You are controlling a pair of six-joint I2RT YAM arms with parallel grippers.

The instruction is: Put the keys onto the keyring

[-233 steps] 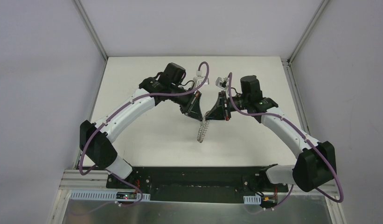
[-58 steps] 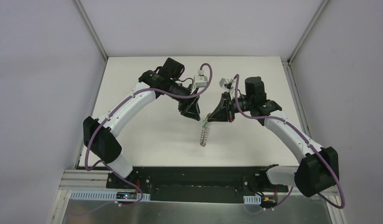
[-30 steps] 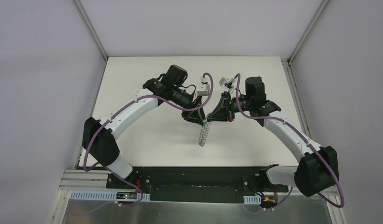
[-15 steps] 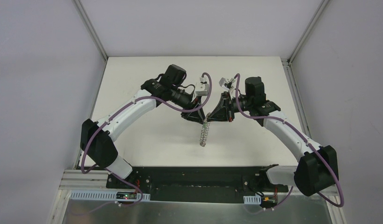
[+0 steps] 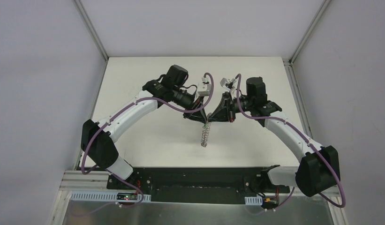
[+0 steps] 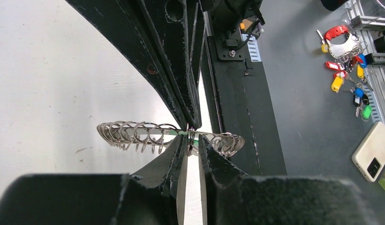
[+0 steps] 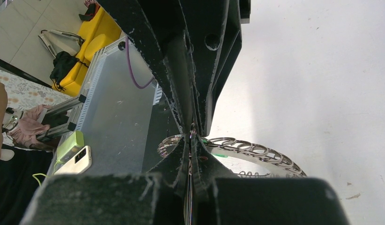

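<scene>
The keyring hangs on edge above the white table, its rim fringed with small wire loops. My right gripper is shut on the ring's upper rim; in its wrist view the pads pinch the flat metal. My left gripper meets it from the other side. Its jaws stand a narrow gap apart around a thin metal piece hanging from the rim. The key's green head shows right at those tips, and again beside the ring. The key's blade is hidden.
The white table ends at the black base rail near the arms. Beyond the rail, a bunch of coloured keys and a phone lie on a dark surface. The two grippers' fingers crowd each other at the ring.
My left gripper has turned at the ring's top beside the right gripper, and its jaws have narrowed. The right gripper and the ring have barely moved.
</scene>
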